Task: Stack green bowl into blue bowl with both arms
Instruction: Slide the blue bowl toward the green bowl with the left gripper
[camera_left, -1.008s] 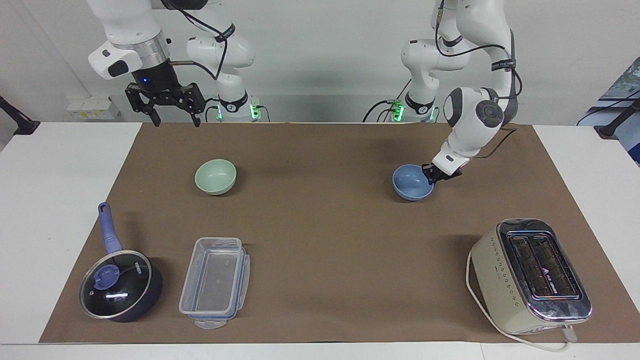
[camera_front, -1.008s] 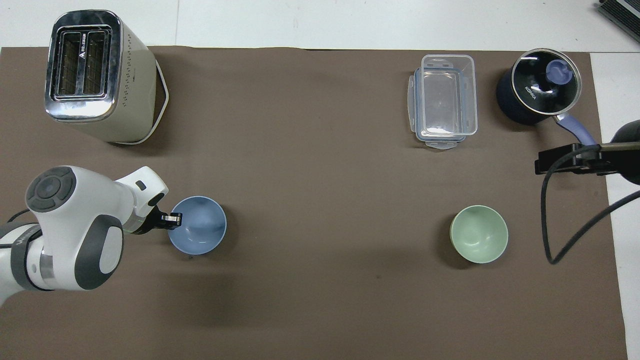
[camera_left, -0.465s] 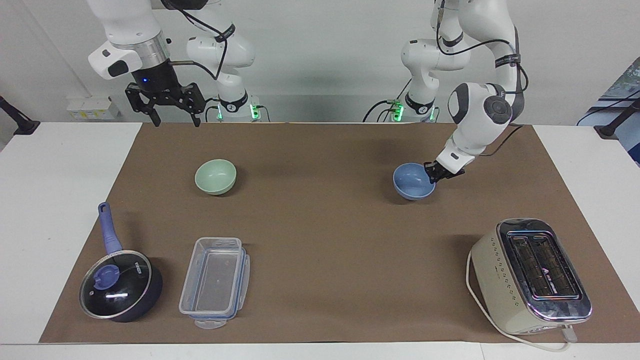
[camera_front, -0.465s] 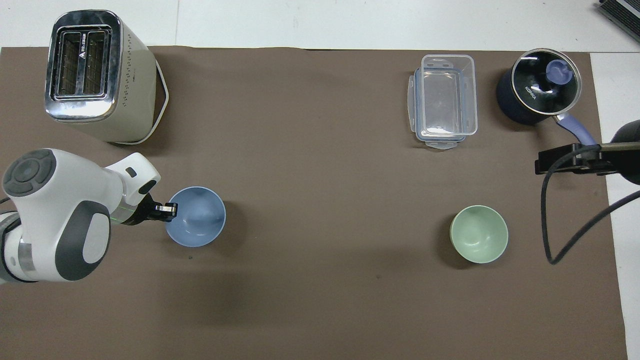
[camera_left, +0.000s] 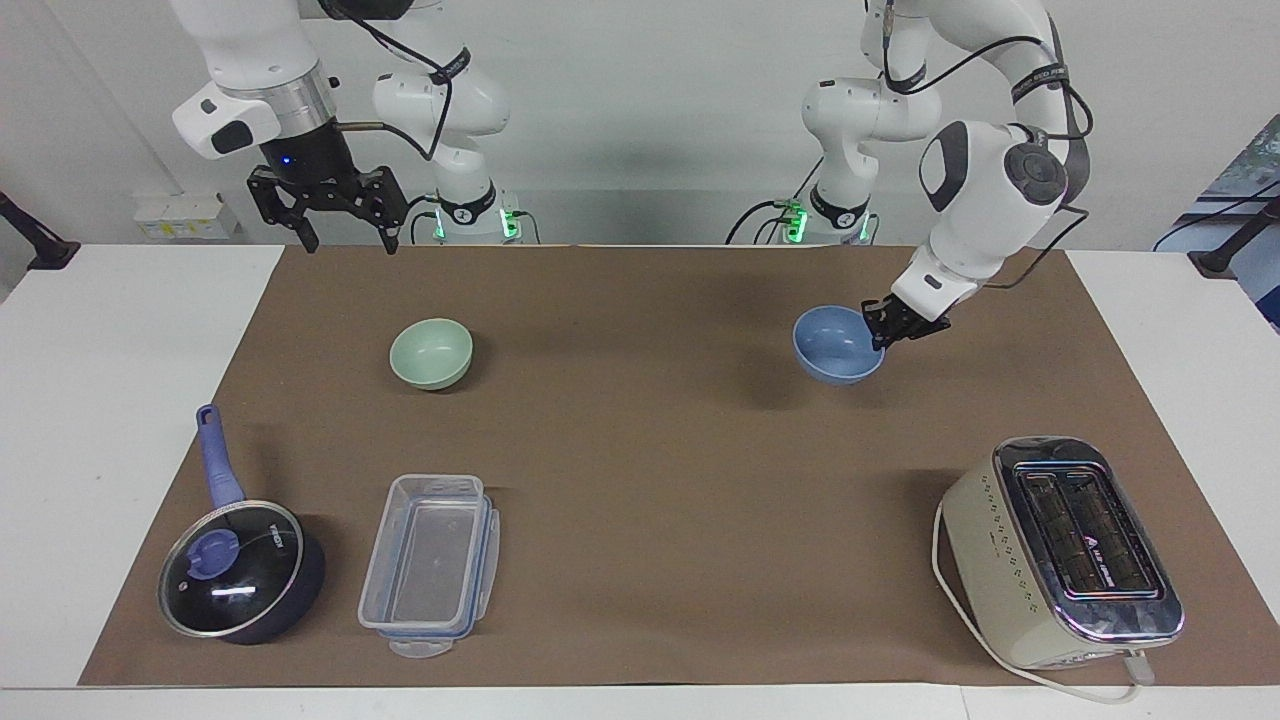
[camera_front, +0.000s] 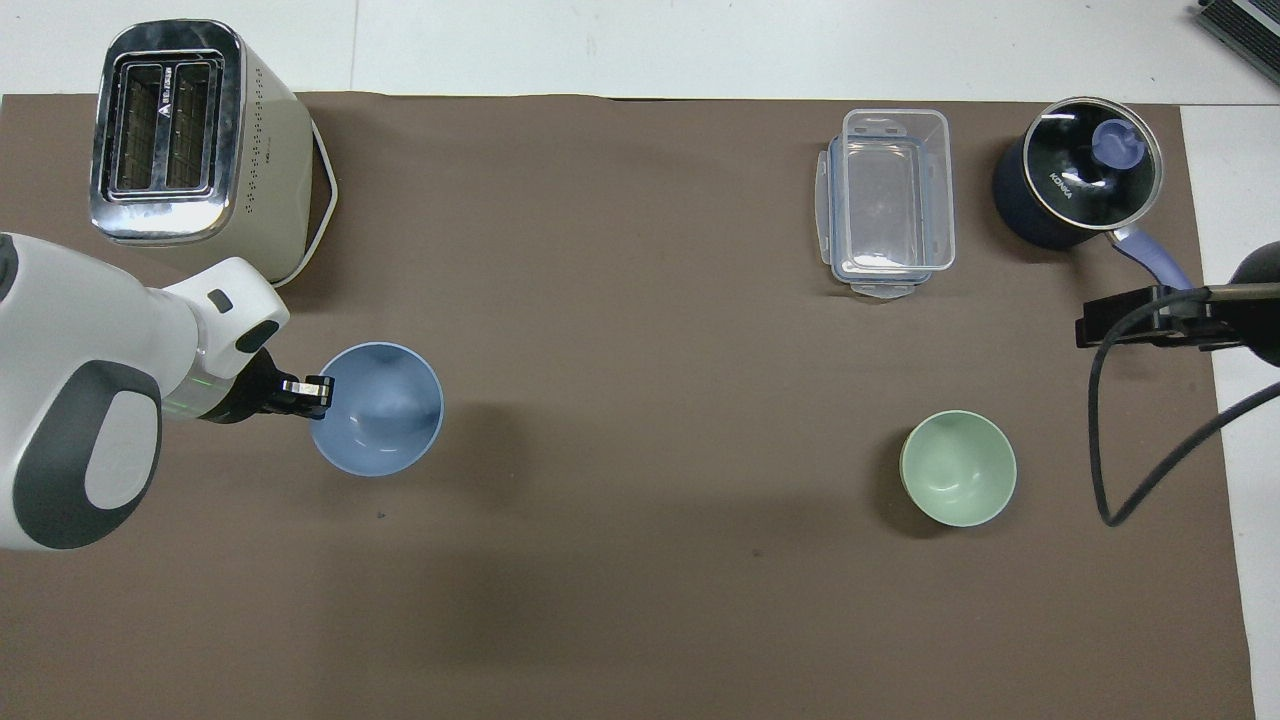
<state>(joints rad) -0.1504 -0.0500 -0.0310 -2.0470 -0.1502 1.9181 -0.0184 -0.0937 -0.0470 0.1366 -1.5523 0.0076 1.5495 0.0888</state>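
Note:
The blue bowl (camera_left: 836, 344) (camera_front: 378, 408) hangs above the brown mat, toward the left arm's end of the table. My left gripper (camera_left: 882, 330) (camera_front: 318, 392) is shut on its rim and holds it lifted. The green bowl (camera_left: 431, 353) (camera_front: 958, 467) sits upright on the mat toward the right arm's end. My right gripper (camera_left: 342, 232) is open and empty, raised over the mat toward the right arm's end. The right arm waits.
A cream toaster (camera_left: 1062, 550) (camera_front: 195, 150) stands farther from the robots at the left arm's end. A clear plastic container (camera_left: 430, 563) (camera_front: 886, 202) and a dark lidded saucepan (camera_left: 240, 570) (camera_front: 1080, 185) lie farther from the robots than the green bowl.
My left gripper has lifted the blue bowl off the mat and carried it upward. The right arm and the green bowl have not moved.

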